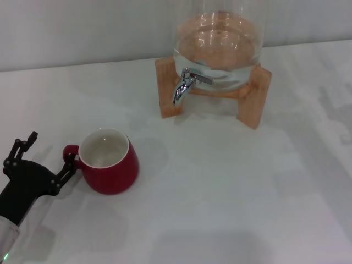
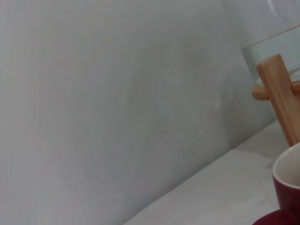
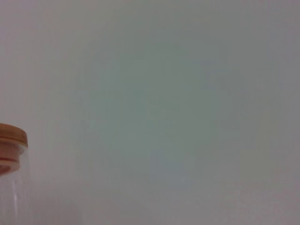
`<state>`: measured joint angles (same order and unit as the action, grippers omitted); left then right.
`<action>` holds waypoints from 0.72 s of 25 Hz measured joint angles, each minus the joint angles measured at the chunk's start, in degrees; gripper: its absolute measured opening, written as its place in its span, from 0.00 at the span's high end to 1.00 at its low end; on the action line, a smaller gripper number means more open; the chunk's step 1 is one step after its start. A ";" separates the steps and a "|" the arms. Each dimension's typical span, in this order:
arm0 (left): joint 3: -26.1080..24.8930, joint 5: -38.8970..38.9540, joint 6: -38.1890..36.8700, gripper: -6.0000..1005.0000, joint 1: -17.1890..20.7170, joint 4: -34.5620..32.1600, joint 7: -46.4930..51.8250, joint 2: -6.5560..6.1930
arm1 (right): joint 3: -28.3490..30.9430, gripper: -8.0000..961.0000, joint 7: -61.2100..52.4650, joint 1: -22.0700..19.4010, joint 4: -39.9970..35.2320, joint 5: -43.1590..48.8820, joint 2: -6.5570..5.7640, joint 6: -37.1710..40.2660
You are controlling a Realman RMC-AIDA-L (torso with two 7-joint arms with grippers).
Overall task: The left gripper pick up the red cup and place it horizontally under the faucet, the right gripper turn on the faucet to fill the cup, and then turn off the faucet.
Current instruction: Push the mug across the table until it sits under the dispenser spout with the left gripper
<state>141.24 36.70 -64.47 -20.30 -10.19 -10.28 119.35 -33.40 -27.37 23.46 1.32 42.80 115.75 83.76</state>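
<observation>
The red cup (image 1: 117, 174) stands upright on the white table at the front left, its cream inside showing and its loop handle turned left. My left gripper (image 1: 50, 149) sits just left of it, open, with one finger beside the handle and the other spread farther left. In the left wrist view a slice of the red cup (image 2: 287, 199) shows at the edge. At the back, the chrome faucet (image 1: 186, 83) juts from the glass jar (image 1: 220, 44), its spout curving down and its lever pointing right. The right gripper is out of view.
The jar rests on a wooden stand (image 1: 254, 99), also seen as the stand's leg (image 2: 280, 96) in the left wrist view. The right wrist view shows only a wall and the jar's wooden lid (image 3: 11, 140). Bare table (image 1: 231, 187) lies between cup and faucet.
</observation>
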 joint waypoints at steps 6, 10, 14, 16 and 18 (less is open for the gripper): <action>0.00 0.02 0.05 0.15 0.01 0.00 0.00 0.00 | 0.01 0.25 -0.02 -0.09 0.00 0.00 0.03 0.00; 0.00 0.03 0.06 0.23 0.01 0.00 0.00 0.00 | 0.01 0.25 -0.03 -0.16 0.00 0.00 0.09 0.40; 0.00 0.04 0.06 0.49 0.01 0.00 0.00 0.00 | 0.01 0.25 -0.05 -0.18 0.07 0.00 0.09 0.92; 0.04 -0.02 0.06 0.57 0.01 0.00 -0.02 0.00 | 0.01 0.25 -0.06 -0.18 0.08 0.00 0.09 0.93; 0.11 -0.12 0.06 0.65 -0.05 0.00 -0.07 0.00 | 0.01 0.25 -0.06 -0.18 0.09 0.00 0.09 0.94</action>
<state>141.34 36.58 -64.41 -20.35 -10.19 -10.35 119.35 -33.40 -27.43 23.29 1.41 42.80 115.84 84.70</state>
